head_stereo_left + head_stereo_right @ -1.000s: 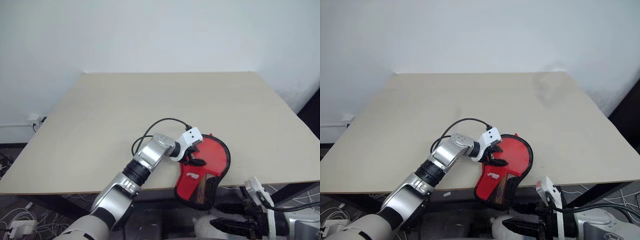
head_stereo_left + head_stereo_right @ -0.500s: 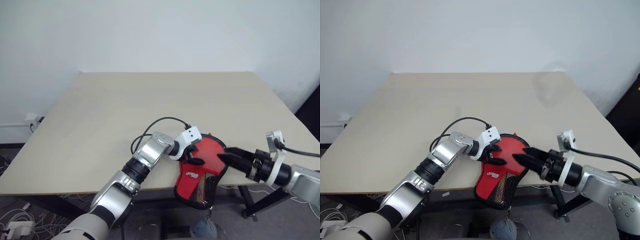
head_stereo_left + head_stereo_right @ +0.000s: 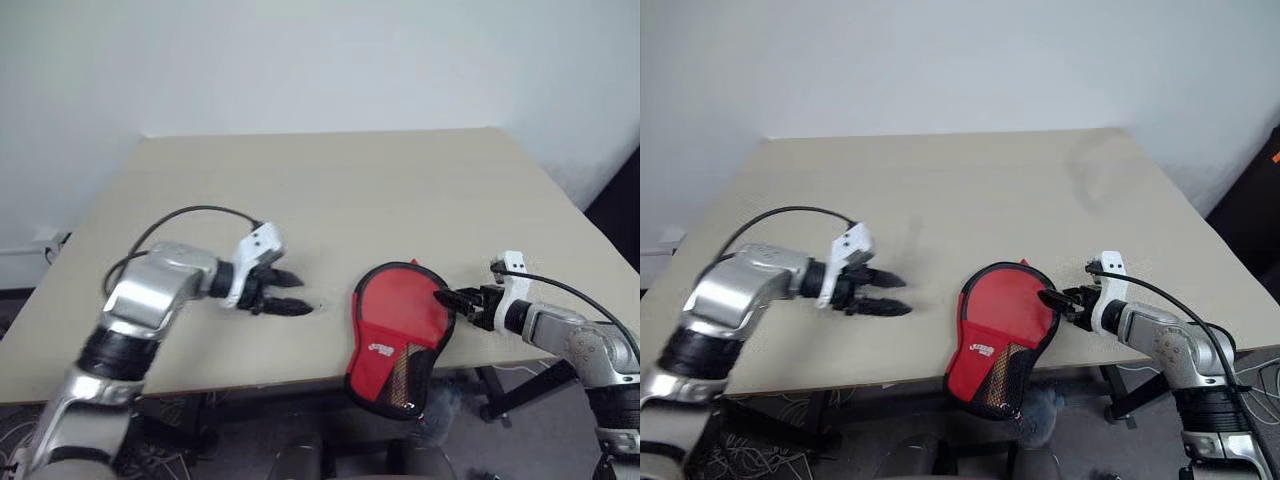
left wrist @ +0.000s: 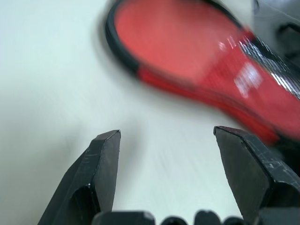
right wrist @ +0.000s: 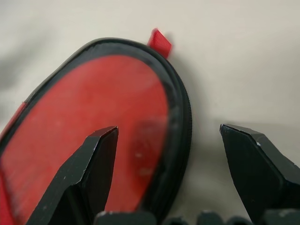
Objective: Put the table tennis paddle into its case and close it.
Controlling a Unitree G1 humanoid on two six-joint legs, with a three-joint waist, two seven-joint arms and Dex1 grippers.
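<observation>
1. Beige worktop (image 3: 330, 190) against a white wall.
2. Nearest, overhanging the front edge: case (image 3: 400, 335), paddle (image 5: 89, 126) inside, zip edging apparently unclosed.
3. Right hand (image 3: 447, 298) spread, empty, straddling the rim, likely for closing.
4. Left hand (image 3: 290, 293) open, empty, well apart.

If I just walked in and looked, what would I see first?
The bright red table tennis paddle, already inside its black-edged case, lying at the near edge of the tan table with its handle end hanging over. The right tool sits open at the case's right rim. The left tool hovers open over the table, off to the case's left.
</observation>
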